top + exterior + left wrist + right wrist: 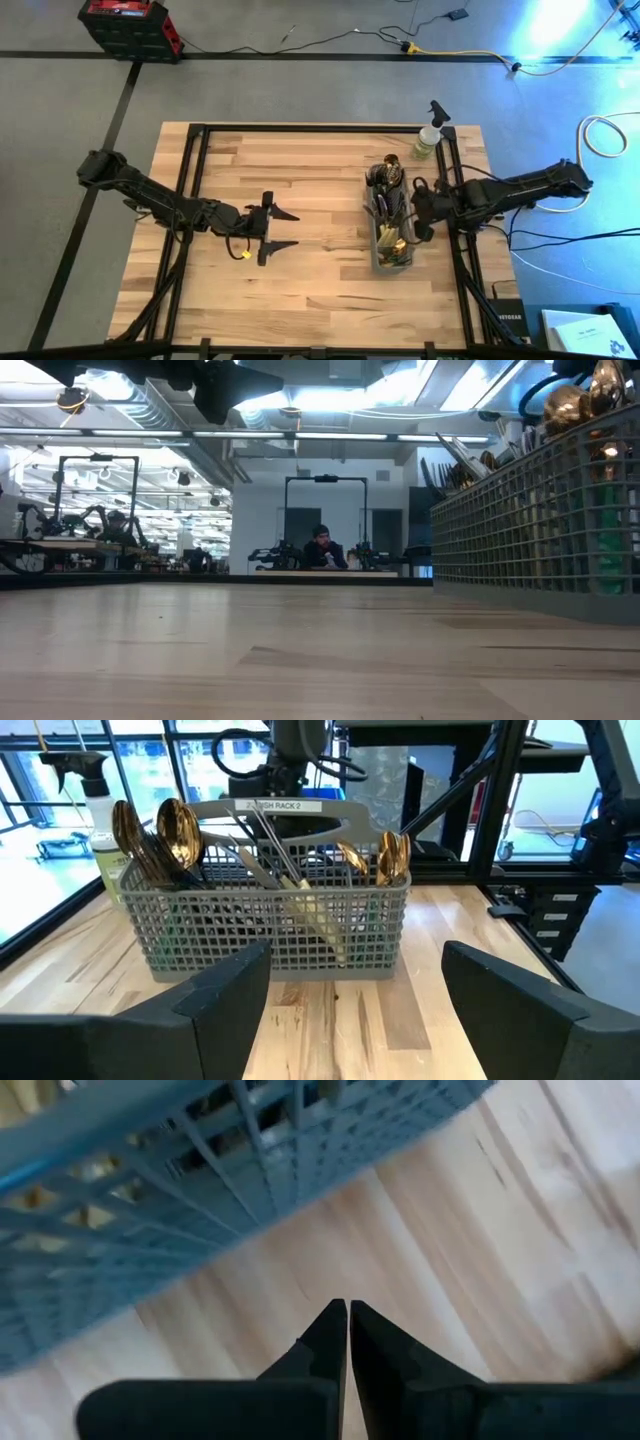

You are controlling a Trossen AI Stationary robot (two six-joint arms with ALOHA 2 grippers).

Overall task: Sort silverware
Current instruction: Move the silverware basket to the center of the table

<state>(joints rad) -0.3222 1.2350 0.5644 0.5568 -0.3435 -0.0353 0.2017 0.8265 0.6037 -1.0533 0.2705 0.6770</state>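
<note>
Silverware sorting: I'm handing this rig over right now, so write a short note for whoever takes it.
Left gripper: open, empty, over bare table left of the grey mesh caddy, facing it.
Right gripper: shut, empty, close beside the caddy's right wall.
Silverware: all stands in the caddy, gold spoons at both ends, slimmer pieces mid-caddy; none lies on the table.
Spray bottle: beyond the caddy, by the table's far edge.
Done: nothing visibly taken out.
Left: whether the pieces are already sorted cannot be told.

A white label (pixel 276 806) on the grey caddy's handle (pixel 330 815) reads roughly "DISH RACK 2", its first letters unclear.
</note>
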